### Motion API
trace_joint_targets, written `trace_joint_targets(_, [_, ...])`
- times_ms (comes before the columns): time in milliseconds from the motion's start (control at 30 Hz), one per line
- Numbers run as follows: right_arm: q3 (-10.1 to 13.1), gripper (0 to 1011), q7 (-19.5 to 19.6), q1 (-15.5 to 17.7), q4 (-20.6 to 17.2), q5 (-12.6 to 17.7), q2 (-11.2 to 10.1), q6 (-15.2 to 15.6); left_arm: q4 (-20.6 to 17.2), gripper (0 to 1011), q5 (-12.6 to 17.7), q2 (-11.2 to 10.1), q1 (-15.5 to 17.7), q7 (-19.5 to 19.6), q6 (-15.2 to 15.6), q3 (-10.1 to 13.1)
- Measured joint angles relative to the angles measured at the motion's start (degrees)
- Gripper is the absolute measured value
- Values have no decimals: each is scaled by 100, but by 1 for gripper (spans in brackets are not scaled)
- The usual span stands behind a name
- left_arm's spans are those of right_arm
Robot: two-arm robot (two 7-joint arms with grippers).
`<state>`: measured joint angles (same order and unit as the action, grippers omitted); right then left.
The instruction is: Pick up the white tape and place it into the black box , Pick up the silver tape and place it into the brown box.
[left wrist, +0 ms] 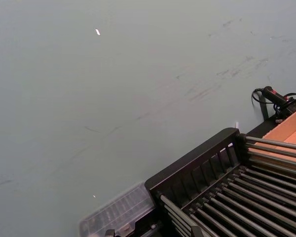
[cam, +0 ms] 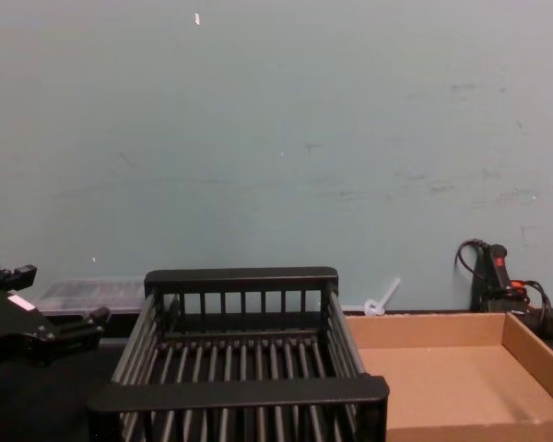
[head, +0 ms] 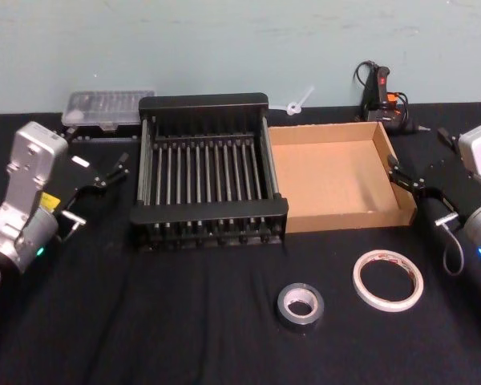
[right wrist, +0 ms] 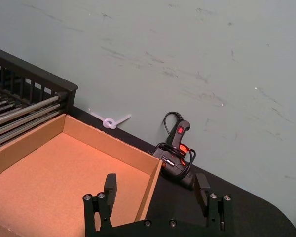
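While parked wide — left end effector (head: 112, 172) spread | right end effector (right wrist: 155, 190) spread

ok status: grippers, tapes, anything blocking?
Left gripper, right gripper open, empty. White tape, silver tape on table. Black box, brown box empty. No obstruction.

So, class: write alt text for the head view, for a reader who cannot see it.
On a black table, the silver tape and white tape lie flat in front of the black box and the brown box, which sit side by side. The left gripper and right gripper hover open at either side.
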<state>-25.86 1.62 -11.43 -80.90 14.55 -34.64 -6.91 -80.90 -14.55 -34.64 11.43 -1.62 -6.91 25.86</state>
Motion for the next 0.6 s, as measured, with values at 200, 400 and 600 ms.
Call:
trace_joint_targets(200, [0, 1002, 0, 0, 0, 0, 0, 0, 0, 1001, 0, 0, 0, 0, 0, 0])
trace_joint_targets(400, [0, 1002, 0, 0, 0, 0, 0, 0, 0, 1001, 0, 0, 0, 0, 0, 0])
trace_joint_targets(600, [72, 1002, -66, 36, -52, 21, 1, 46, 0, 1001, 0, 0, 0, 0, 0, 0])
